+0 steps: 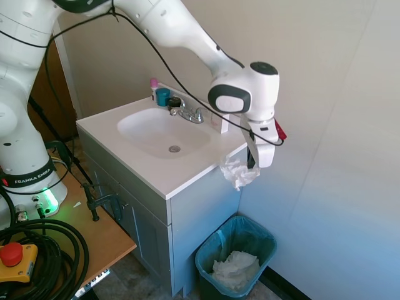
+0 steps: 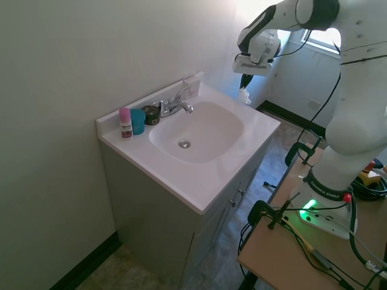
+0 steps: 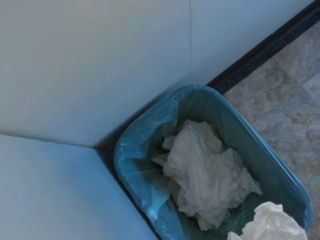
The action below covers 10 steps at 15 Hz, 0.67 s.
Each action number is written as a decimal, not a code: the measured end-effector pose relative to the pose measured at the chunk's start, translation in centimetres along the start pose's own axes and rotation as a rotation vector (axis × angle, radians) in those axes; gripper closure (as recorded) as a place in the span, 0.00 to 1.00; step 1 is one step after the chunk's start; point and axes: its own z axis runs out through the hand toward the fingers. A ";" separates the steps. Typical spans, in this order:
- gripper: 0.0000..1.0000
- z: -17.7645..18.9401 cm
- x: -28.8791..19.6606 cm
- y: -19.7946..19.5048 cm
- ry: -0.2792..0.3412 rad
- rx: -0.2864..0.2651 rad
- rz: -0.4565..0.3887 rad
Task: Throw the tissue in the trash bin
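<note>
A crumpled white tissue [image 1: 238,171] hangs in the air beside the vanity's right end, high above the trash bin [image 1: 209,251]. My gripper [image 1: 251,164] is shut on the tissue's upper part. In the second exterior view the tissue [image 2: 244,96] dangles under the gripper [image 2: 245,84] past the far corner of the counter. The wrist view looks straight down onto the teal, bag-lined trash bin [image 3: 134,150], which holds a large white paper wad [image 3: 205,172]; the tissue [image 3: 270,222] shows at the picture's lower right.
A white vanity with a sink [image 1: 164,131] and faucet [image 1: 187,111] stands left of the bin. A teal cup [image 1: 162,96] and a pink-capped bottle [image 2: 125,122] sit at the counter's back. The wall [image 1: 337,156] is close behind the bin.
</note>
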 end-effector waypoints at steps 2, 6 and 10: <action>0.00 1.0 0.5 -0.3 0.005 -0.007 0.001; 0.00 0.7 0.8 -0.5 0.003 -0.004 -0.001; 0.00 0.6 0.7 -0.5 -0.013 -0.010 -0.015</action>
